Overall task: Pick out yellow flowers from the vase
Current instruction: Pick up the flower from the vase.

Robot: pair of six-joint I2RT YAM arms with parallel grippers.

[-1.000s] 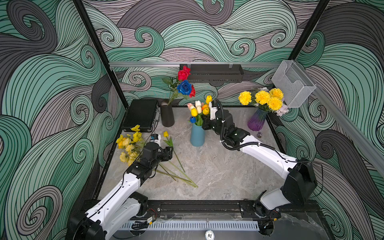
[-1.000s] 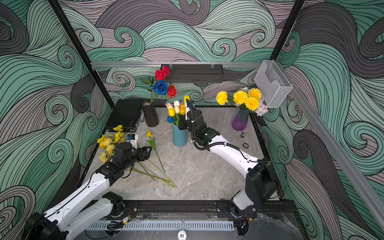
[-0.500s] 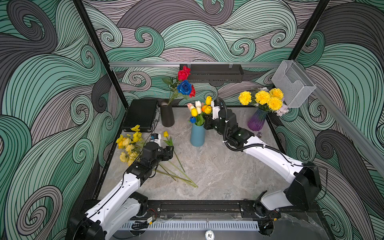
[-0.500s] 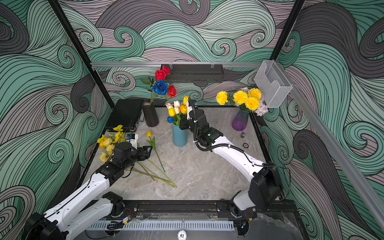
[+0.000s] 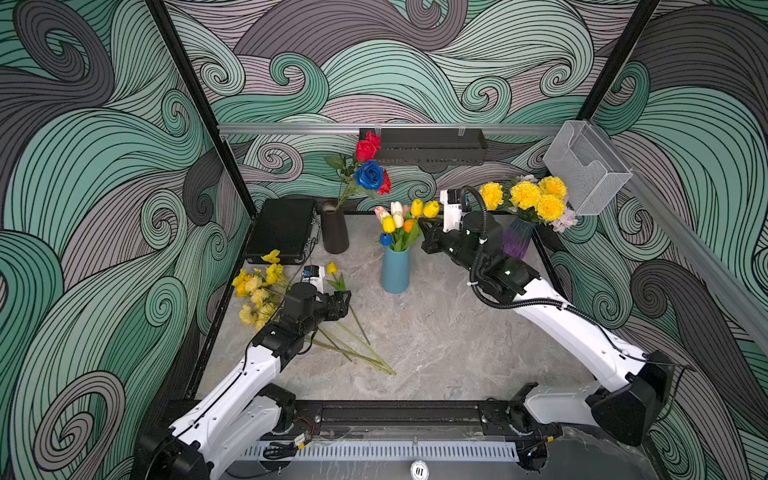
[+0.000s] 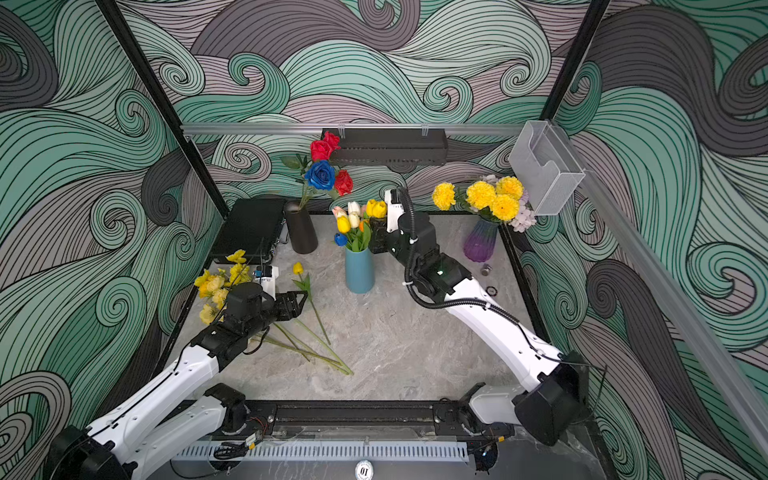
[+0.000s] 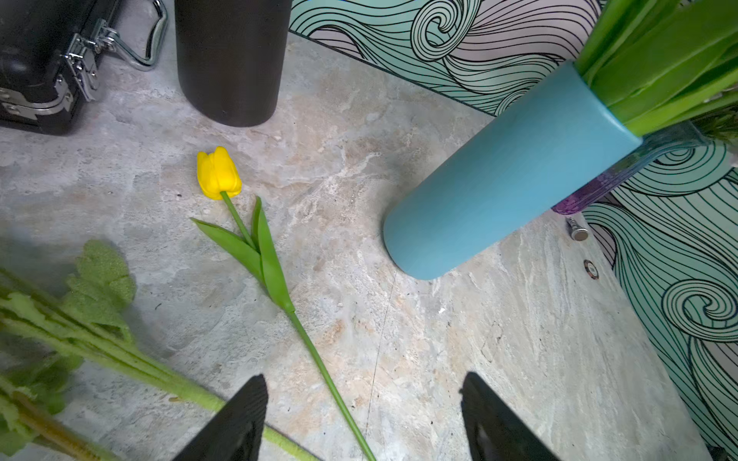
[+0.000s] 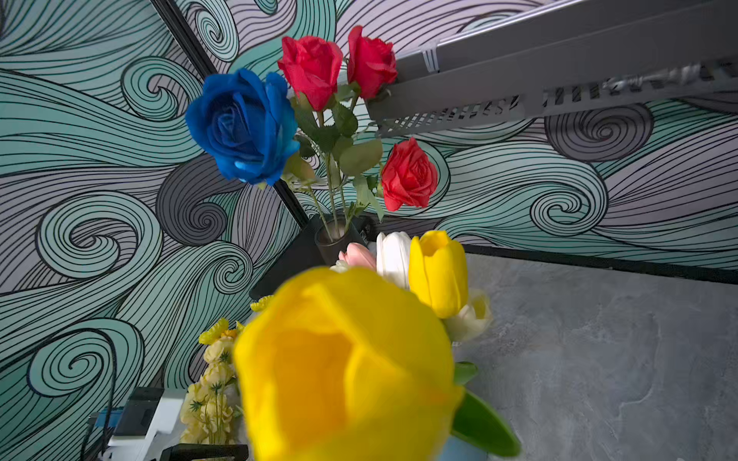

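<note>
Marble tabletop (image 5: 449,345) carries three vases and, along its left edge, a heap of picked yellow blooms (image 5: 255,291) with their stems fanned toward the middle. The right gripper (image 5: 430,239) reaches into the bouquet of the blue vase (image 5: 395,270). Its jaws are hidden by leaves and by its own body, but they are closed. I judge that they pinch the stem of a yellow tulip (image 8: 347,367), whose head fills the right wrist view and sits just above the gripper in both top views. The left gripper (image 7: 362,379) hovers low over the table, its jaws spread wide and empty, near a loose tulip (image 7: 219,173) that lies flat, apart from the blue vase.

The step in hand looks like drawing that one tulip out. The next move calls for a lift along the line of the stem until its foot clears the rim. It should be slow enough that the second yellow tulip (image 8: 437,273) and the white tulip (image 8: 393,257) pressed beside it are not dragged along or the vase tipped. The tulip then goes across to the heap. Yellow pompoms (image 5: 525,195) in the purple vase (image 5: 517,245) remain to be taken.
</note>
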